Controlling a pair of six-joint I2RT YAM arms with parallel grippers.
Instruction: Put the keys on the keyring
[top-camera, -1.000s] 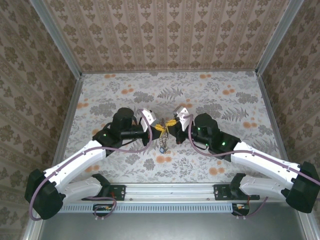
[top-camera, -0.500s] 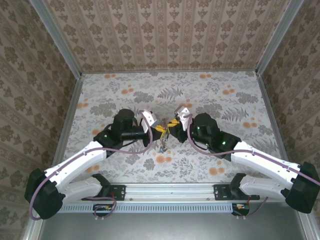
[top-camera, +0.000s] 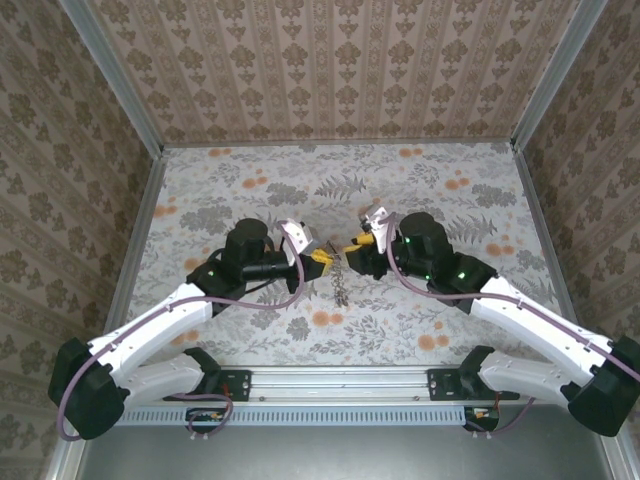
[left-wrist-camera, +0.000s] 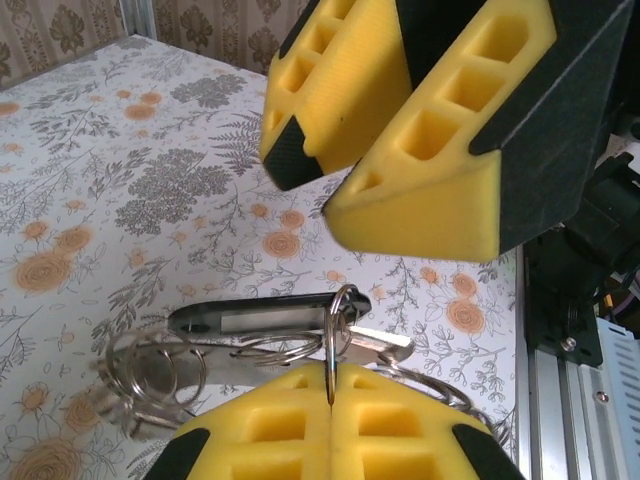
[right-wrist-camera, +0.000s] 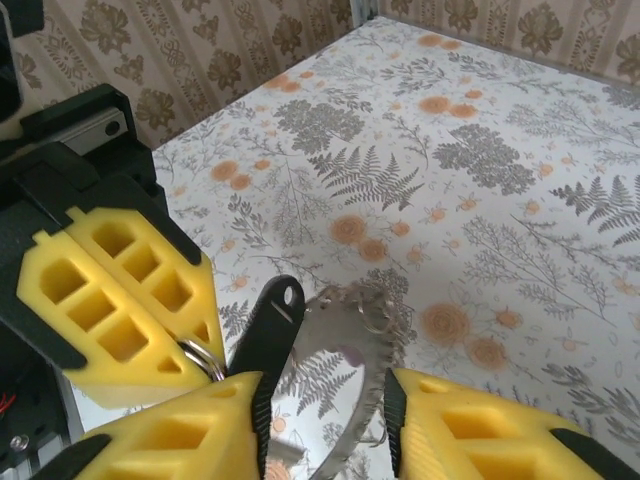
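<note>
left gripper (left-wrist-camera: 330, 395): pads pinched shut on a thin wire loop (left-wrist-camera: 329, 335)
right gripper (right-wrist-camera: 325, 385): jaws apart, straddling key and hoop, gripping nothing
key (right-wrist-camera: 270, 320): black head just beside the toothed keyring (right-wrist-camera: 375, 335), between the arms
progress: threading looks unfinished

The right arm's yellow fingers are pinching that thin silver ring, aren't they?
Not quite. It is the left arm's yellow fingers that are pinching the thin silver ring. The left wrist view shows them shut on it.
</note>
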